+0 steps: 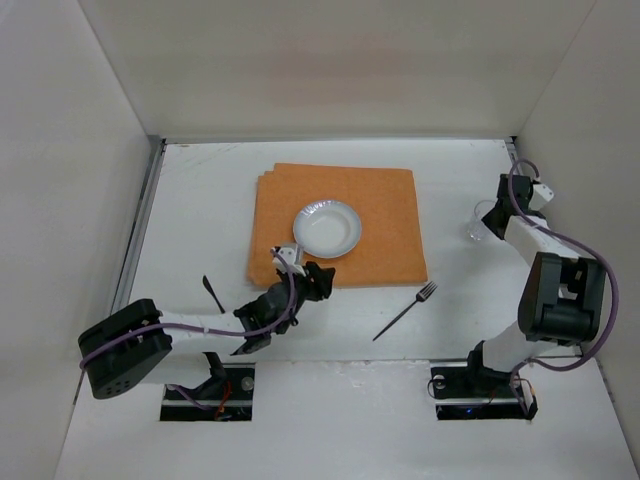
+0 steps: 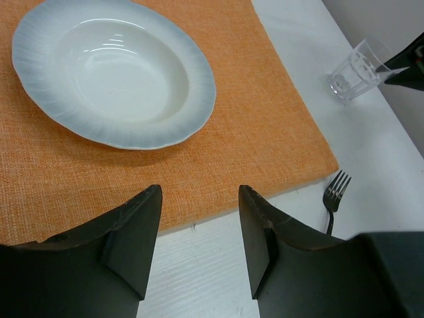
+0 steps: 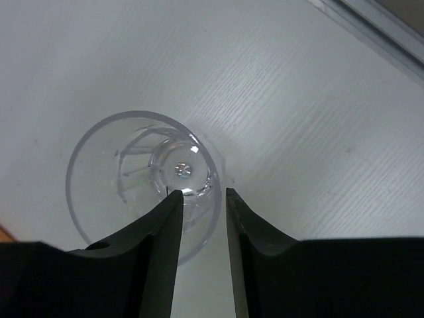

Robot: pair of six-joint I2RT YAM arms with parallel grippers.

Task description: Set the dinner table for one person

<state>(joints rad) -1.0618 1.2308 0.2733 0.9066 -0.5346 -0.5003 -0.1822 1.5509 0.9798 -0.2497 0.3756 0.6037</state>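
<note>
The white dinner table (image 1: pixel 200 200) carries an orange placemat (image 1: pixel 380 210) with a pale blue-rimmed plate (image 1: pixel 328 228) on it. My left gripper (image 1: pixel 318 277) is open and empty, just above the placemat's near edge in front of the plate. The left wrist view (image 2: pixel 199 192) shows the plate (image 2: pixel 112 73) ahead. A clear glass (image 1: pixel 476 228) stands upright on the table right of the placemat. My right gripper (image 1: pixel 491 214) is at its rim. In the right wrist view (image 3: pixel 204 193) the jaws are narrowly apart, straddling the near wall of the glass (image 3: pixel 132 165).
A black fork (image 1: pixel 405 310) lies on the table near the placemat's front right corner, also in the left wrist view (image 2: pixel 334 192). A dark utensil (image 1: pixel 213 293) lies to the front left. White wall panels enclose the table, with metal rails (image 1: pixel 140 230) along its sides.
</note>
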